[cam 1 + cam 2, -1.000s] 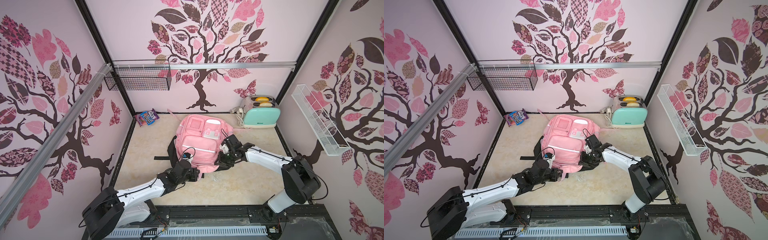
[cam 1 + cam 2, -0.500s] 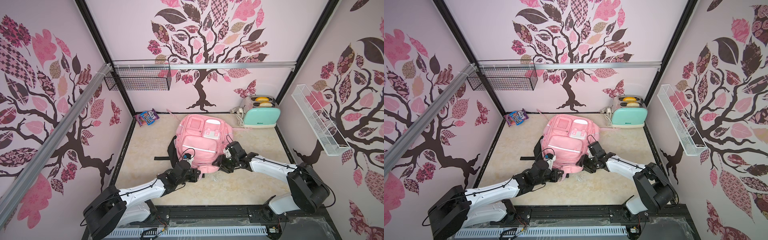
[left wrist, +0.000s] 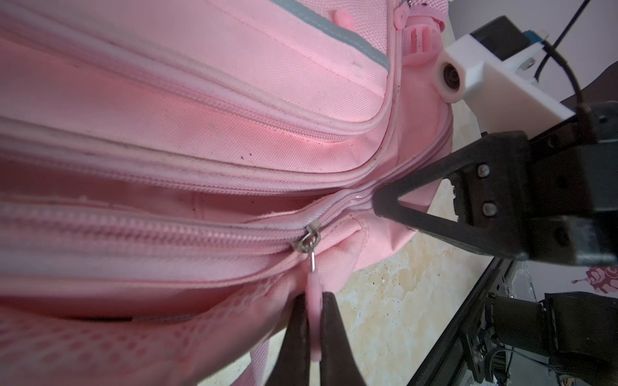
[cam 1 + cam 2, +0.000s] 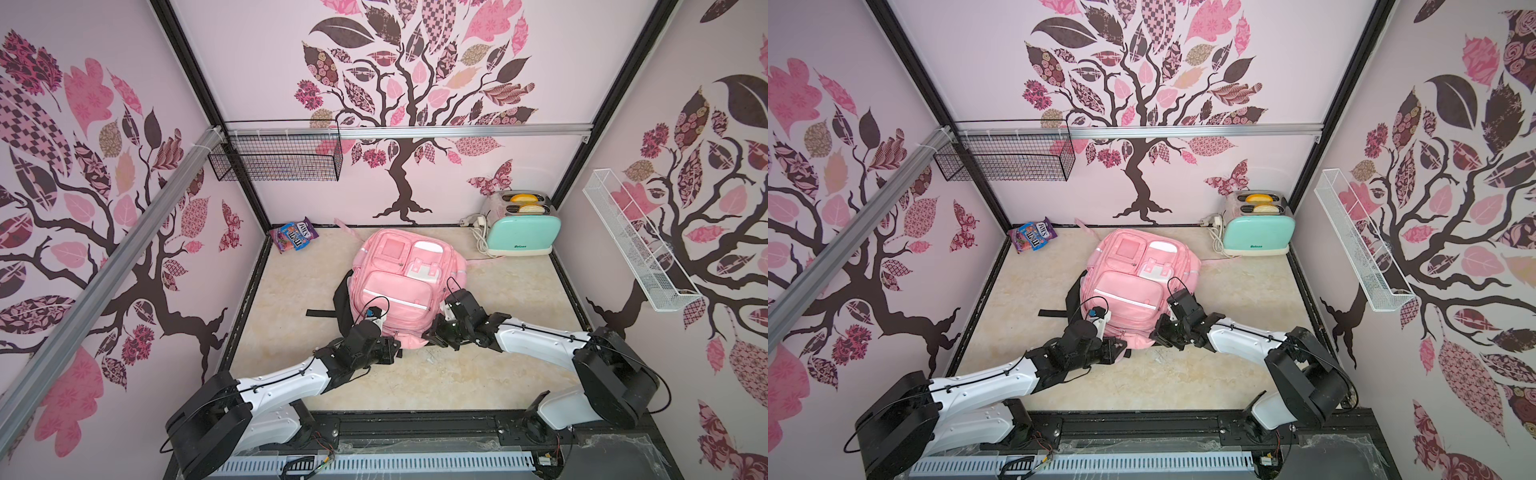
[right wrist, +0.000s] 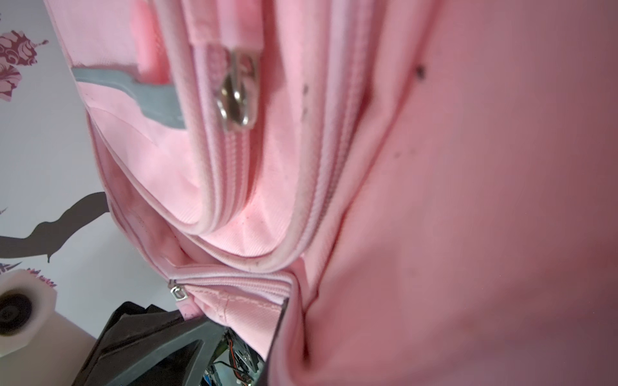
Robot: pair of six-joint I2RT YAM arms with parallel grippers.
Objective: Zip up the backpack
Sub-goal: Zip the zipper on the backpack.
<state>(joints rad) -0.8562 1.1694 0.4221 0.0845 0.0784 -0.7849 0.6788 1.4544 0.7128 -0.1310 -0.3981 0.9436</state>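
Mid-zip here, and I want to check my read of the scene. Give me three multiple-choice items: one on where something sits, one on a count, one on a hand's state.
1. Where does the mint-green plastic toaster stand on the beige marble-look table?
A. far left corner
B. far right corner
C. beside the arm bases

2. How many yellowish slices stick out of its slots?
A. one
B. two
C. four

3. What is the left hand doing at the light-pink fabric backpack?
A. open above it
B. shut on a black strap
C. shut on the pink zipper pull tab

Answers:
1. B: both top views show it against the back wall at the right corner.
2. B: one slice shows in each of the two slots.
3. C: the left wrist view shows the fingers pinched on the tab.
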